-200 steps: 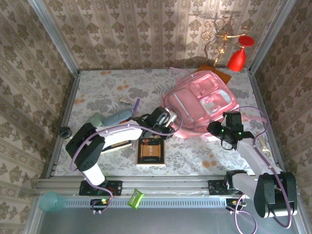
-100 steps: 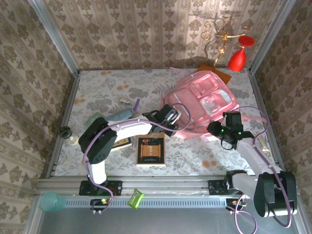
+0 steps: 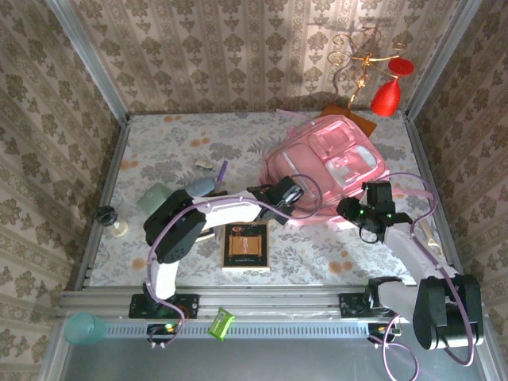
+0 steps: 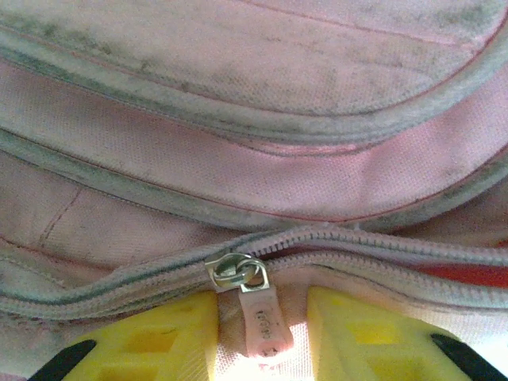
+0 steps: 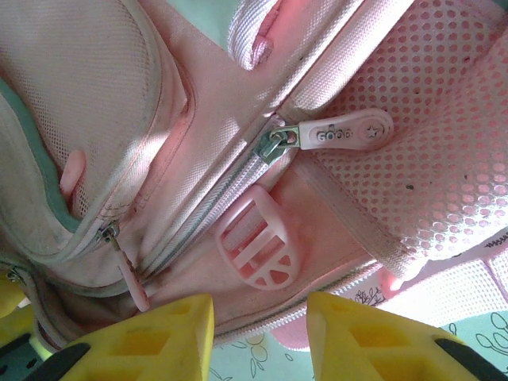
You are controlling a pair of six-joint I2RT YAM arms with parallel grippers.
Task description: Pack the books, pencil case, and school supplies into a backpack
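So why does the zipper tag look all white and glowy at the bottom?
Left wrist view: strong glare bleaches the zip tag between the jaws. Right wrist view: bright patches on the backpack, yet sharp. Top view: even light.

The large soft pink fabric backpack (image 3: 329, 171) lies on the right rear part of the floral-patterned table (image 3: 159, 143), with the flat orange stand base (image 3: 355, 119) just behind it. The thin brown paperback book (image 3: 246, 244) lies flat near the front edge, left of and before the backpack. The slim purple pen (image 3: 222, 170) lies behind the book. The left gripper (image 3: 287, 197) is at the backpack's front left edge, straddling the pink zip pull (image 4: 260, 321), and the right gripper (image 3: 355, 213) is at its front right edge
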